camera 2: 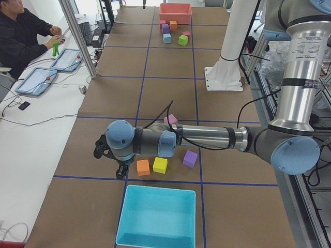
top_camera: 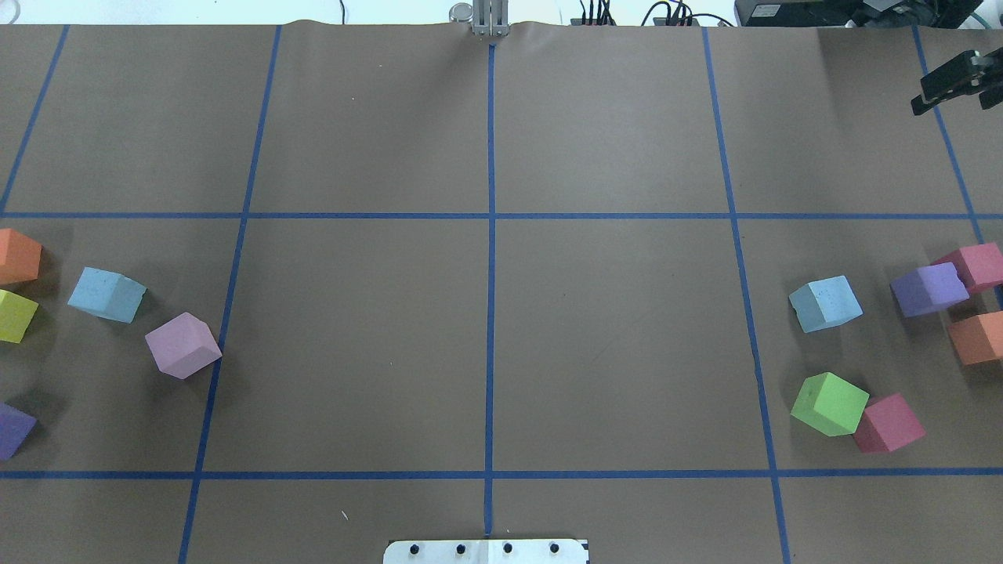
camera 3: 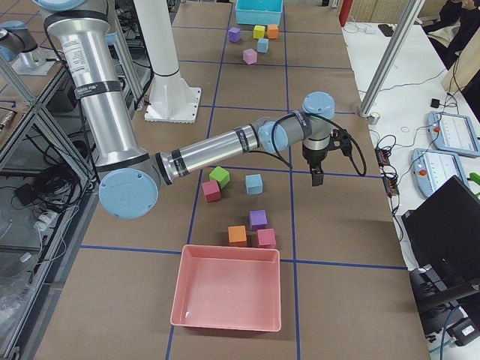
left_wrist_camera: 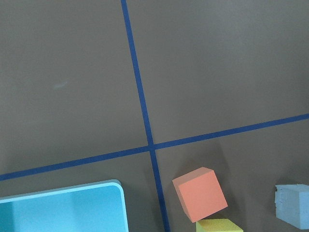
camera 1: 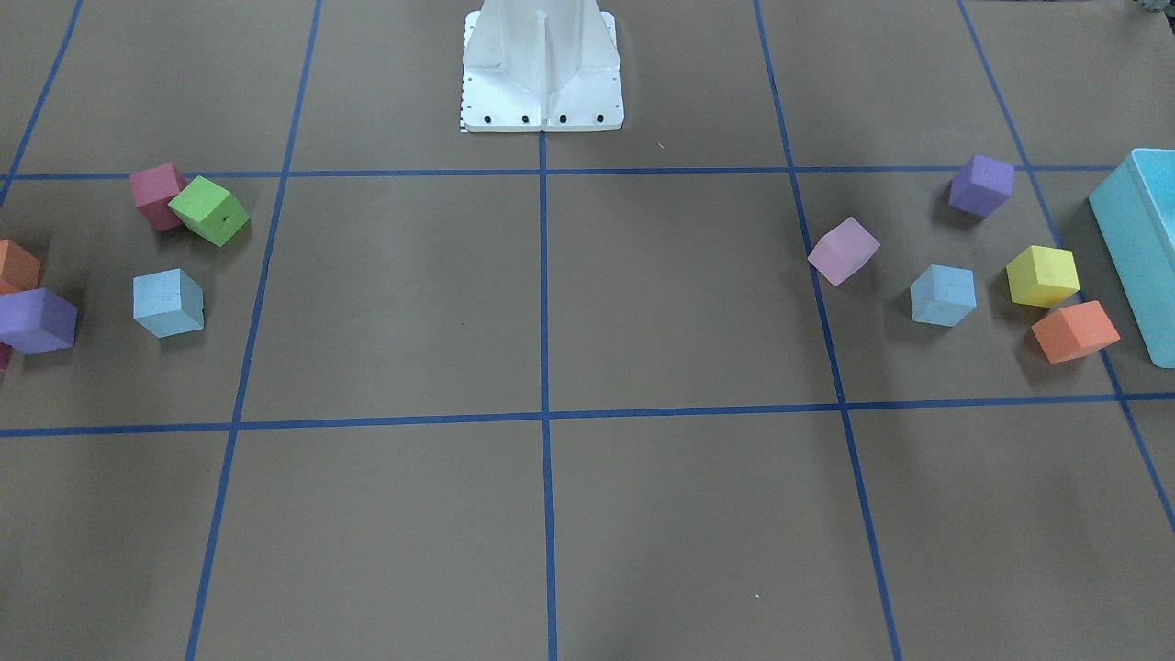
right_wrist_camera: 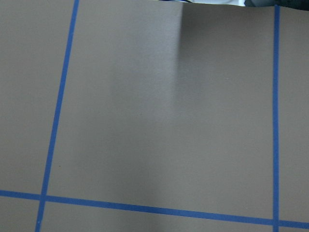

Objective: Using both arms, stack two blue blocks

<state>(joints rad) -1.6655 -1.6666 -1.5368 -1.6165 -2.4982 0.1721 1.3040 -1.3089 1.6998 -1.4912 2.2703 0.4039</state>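
The left blue block [top_camera: 106, 294] sits well left of the pedestal [camera 1: 542, 69], and the right blue block [top_camera: 824, 303] well right, both untouched. The right end effector [camera 3: 318, 178] is open, but I cannot tell whether the left end effector [camera 2: 120, 173] is. I'd square each to its cube's turned faces before descending.

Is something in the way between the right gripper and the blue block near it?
Nothing visible. Only bare table lies between the right gripper and the blue block. The green cube sits past the block, the purple cube off to one side.
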